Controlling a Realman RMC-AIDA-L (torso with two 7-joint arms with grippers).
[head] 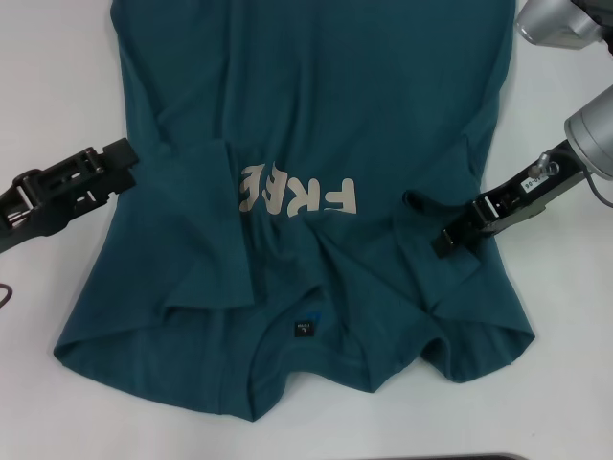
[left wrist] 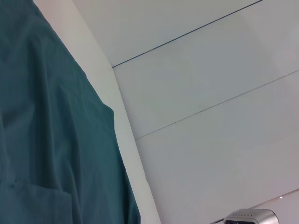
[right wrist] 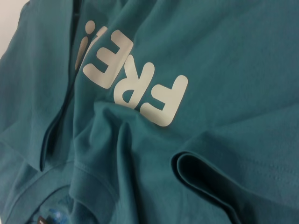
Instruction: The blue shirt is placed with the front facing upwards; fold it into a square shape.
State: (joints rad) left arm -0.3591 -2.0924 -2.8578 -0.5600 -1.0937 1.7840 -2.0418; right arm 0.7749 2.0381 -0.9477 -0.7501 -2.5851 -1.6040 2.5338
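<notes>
The blue shirt [head: 364, 86] lies flat on the white table, neck towards me, with its small dark neck label [head: 303, 329] showing. Its left sleeve [head: 206, 230] is folded inward over the end of the pale letters [head: 306, 196]. My left gripper [head: 126, 168] is open and empty at the shirt's left edge. My right gripper [head: 442, 240] rests on the shirt's right side, beside a raised fold of the right sleeve [head: 417, 203]. The right wrist view shows the letters [right wrist: 140, 88] and that fold [right wrist: 201, 172]. The left wrist view shows the shirt's edge [left wrist: 42, 140].
The white table [head: 48, 77] surrounds the shirt. My right arm's silver links [head: 560, 24] hang over the far right corner. A dark edge [head: 460, 457] runs along the near side. White wall panels [left wrist: 210, 93] fill the left wrist view.
</notes>
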